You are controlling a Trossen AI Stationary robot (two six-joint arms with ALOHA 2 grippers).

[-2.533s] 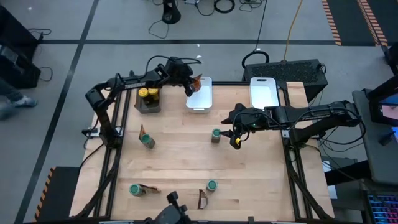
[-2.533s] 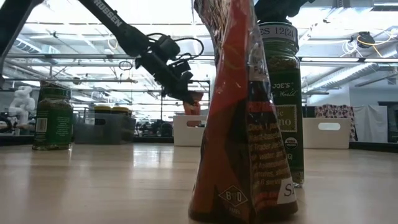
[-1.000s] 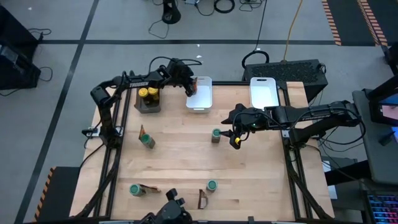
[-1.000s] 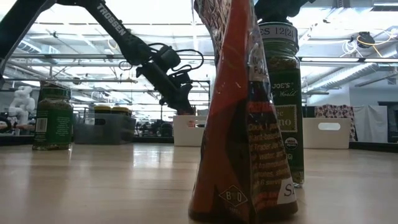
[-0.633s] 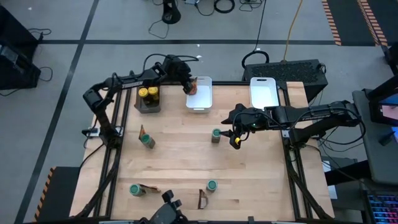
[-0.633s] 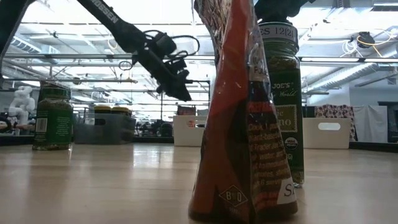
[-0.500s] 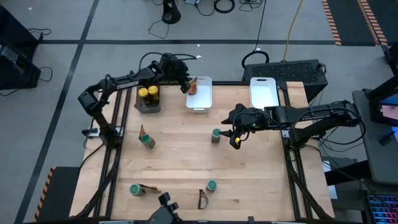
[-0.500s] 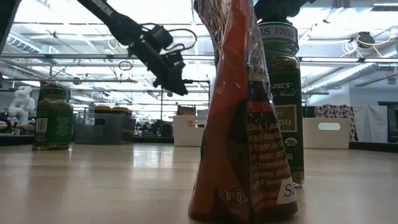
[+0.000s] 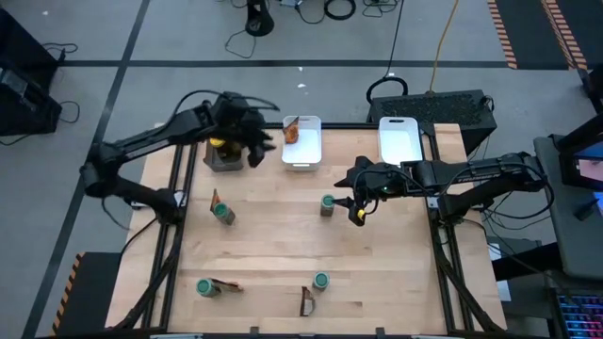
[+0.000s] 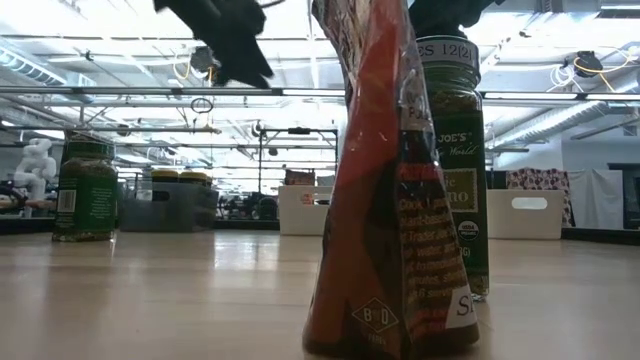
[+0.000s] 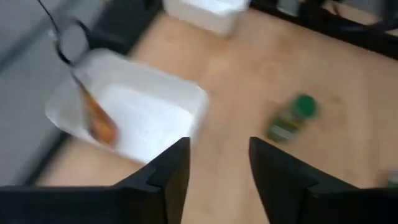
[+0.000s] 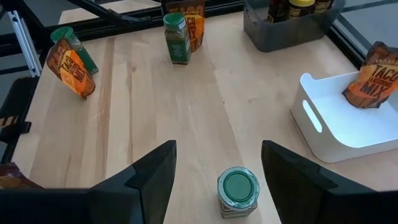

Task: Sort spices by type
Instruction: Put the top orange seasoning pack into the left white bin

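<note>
On my overhead feed, the far-left corner of the worktop [image 9: 273,226] has the dark tray [image 9: 222,156] with yellow-lidded jars [image 9: 219,143] in it. My left end effector [image 9: 256,149] is raised just beside that tray, between it and the nearer white tray [image 9: 303,155]; its fingers are parted and grasp nothing. A brown-orange packet [image 9: 291,131] leans against the far wall inside that white tray. Along the left side, a green-lidded jar and packet [image 9: 222,212] sit together, and another such pair [image 9: 209,286] lies at the near edge. Toward the middle, a packet [image 9: 305,302] and a green-lidded jar [image 9: 321,281] stand near the front. Another green-lidded jar [image 9: 327,204] stands mid-worktop, with my right end effector [image 9: 357,211] just beside it, fingers spread, nothing between them. The second white tray [image 9: 400,141] sits at the far right.
</note>
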